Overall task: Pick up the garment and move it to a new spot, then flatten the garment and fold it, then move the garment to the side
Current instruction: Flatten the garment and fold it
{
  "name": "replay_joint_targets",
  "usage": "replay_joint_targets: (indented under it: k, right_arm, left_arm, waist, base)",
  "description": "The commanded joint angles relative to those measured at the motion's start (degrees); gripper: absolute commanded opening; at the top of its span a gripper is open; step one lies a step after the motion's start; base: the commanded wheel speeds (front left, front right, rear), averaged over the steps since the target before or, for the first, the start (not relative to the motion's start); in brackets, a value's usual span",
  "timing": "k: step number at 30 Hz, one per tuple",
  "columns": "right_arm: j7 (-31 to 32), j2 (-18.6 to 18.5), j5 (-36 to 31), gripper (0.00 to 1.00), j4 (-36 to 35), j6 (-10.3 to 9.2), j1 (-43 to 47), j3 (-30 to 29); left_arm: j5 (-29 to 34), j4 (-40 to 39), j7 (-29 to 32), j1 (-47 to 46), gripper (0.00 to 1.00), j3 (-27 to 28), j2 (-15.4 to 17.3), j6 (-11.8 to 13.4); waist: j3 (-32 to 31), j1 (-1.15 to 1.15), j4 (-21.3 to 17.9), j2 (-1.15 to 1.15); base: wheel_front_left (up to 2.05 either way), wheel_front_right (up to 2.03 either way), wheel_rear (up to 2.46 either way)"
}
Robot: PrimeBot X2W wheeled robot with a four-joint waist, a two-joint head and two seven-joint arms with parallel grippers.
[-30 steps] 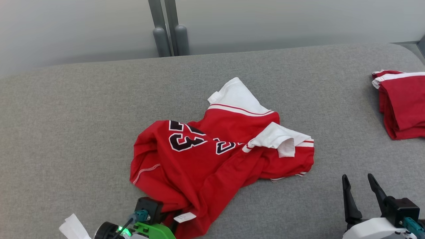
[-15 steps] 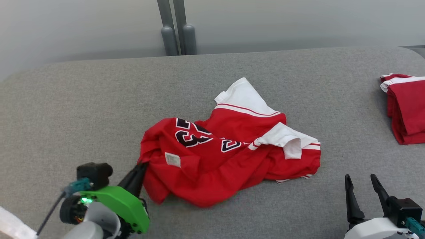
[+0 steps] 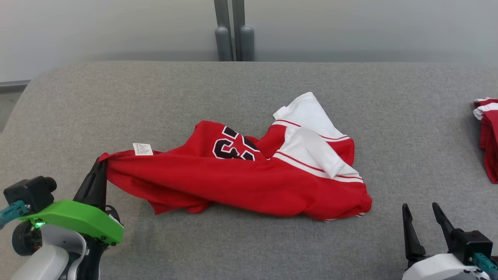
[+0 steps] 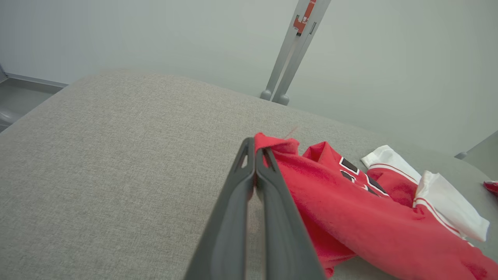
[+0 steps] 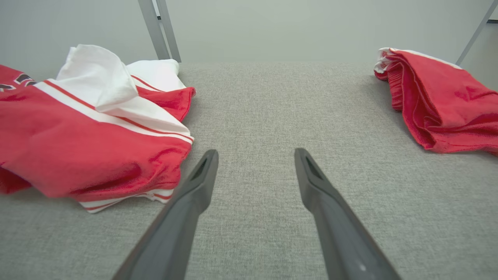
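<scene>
Pinching a corner of the red jersey with white sleeves and black numerals (image 3: 241, 182), the left gripper (image 3: 100, 167) has its fingers pressed together on the cloth at 8 o'clock on the grey upholstered surface (image 3: 233, 85). Holding an edge rather than the bulk probably lets the garment draw out long when hauled. The body stretches from the grip toward 3 o'clock, lying mid-surface, with a white care label (image 3: 142, 149) just beside the pinch. The right gripper (image 3: 420, 207) sits at 5 o'clock, fingers spread and empty, near the jersey's striped hem, likely placed to take that end for flattening. A folded red pile (image 3: 488, 136) lies well apart at 3 o'clock.
</scene>
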Motion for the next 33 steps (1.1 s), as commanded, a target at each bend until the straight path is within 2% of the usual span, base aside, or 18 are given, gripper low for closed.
replay_joint_targets:
  k: [1, 5, 8, 13, 16, 20, 23, 26, 33]
  right_arm:
    - [0.0, -0.6, -0.3, 1.0, 0.1, -0.01, -0.3, 0.3]
    - [0.0, -0.9, -0.4, 1.0, 0.3, 0.0, -2.5, 1.6]
    - [0.0, -1.0, -0.3, 1.0, 0.6, 0.0, -3.7, 2.8]
    - [0.0, -0.8, 0.2, 1.0, 1.4, 0.0, -4.3, 3.0]
    - [0.0, -0.4, 0.5, 1.0, 1.8, -0.01, -3.5, 2.5]
    - [0.0, 0.0, 0.6, 1.0, 2.0, 0.0, -2.0, 1.9]
    - [0.0, 0.3, 0.4, 1.0, 2.0, -0.01, -1.3, 2.0]
    - [0.0, 0.1, 0.1, 1.0, 1.7, 0.0, -1.0, 1.8]
    - [0.0, -1.1, -0.2, 1.0, 1.2, 0.0, -0.5, 1.4]
  left_arm:
    - [-1.5, 0.3, 0.4, -0.5, 0.0, 0.4, -0.7, -1.3]
    - [-1.5, 3.1, 2.8, -5.5, 0.0, -0.1, -1.1, -2.7]
    - [-0.1, 6.2, 4.2, -11.0, 0.0, -0.5, -2.2, -3.0]
    - [2.9, 12.4, 3.9, -22.4, 0.0, -1.3, -6.3, -3.7]
    - [4.9, 15.9, 2.4, -28.0, 0.0, -2.0, -8.9, -5.2]
    - [5.5, 19.2, -0.7, -31.5, 0.0, -1.9, -11.6, -7.5]
    - [5.5, 19.8, -2.5, -29.1, 0.0, -2.0, -11.4, -9.1]
    - [5.0, 18.9, -3.6, -23.4, 0.0, -2.0, -9.8, -9.9]
    - [1.2, 17.2, -4.2, -3.1, 0.0, -2.1, -4.6, -7.3]
  waist:
    - [0.1, 0.0, -0.1, 0.0]
    - [0.1, 0.0, -2.3, 0.0]
    - [0.3, 0.0, -5.2, 0.0]
    - [1.0, 0.0, -9.6, 0.0]
    - [1.4, 0.0, -10.7, 0.0]
    - [1.3, 0.0, -10.3, 0.0]
    - [1.0, 0.0, -8.6, 0.0]
    - [0.7, 0.0, -6.7, 0.0]
    - [0.9, 0.0, -0.6, 0.0]
  base:
    - [0.0, 0.0, 0.0]
    - [0.0, 0.0, 0.0]
    - [0.0, 0.0, 0.0]
    - [0.0, 0.0, 0.0]
    - [0.0, 0.0, 0.0]
    - [0.0, 0.0, 0.0]
    - [0.0, 0.0, 0.0]
    - [0.0, 0.0, 0.0]
    - [0.0, 0.0, 0.0]
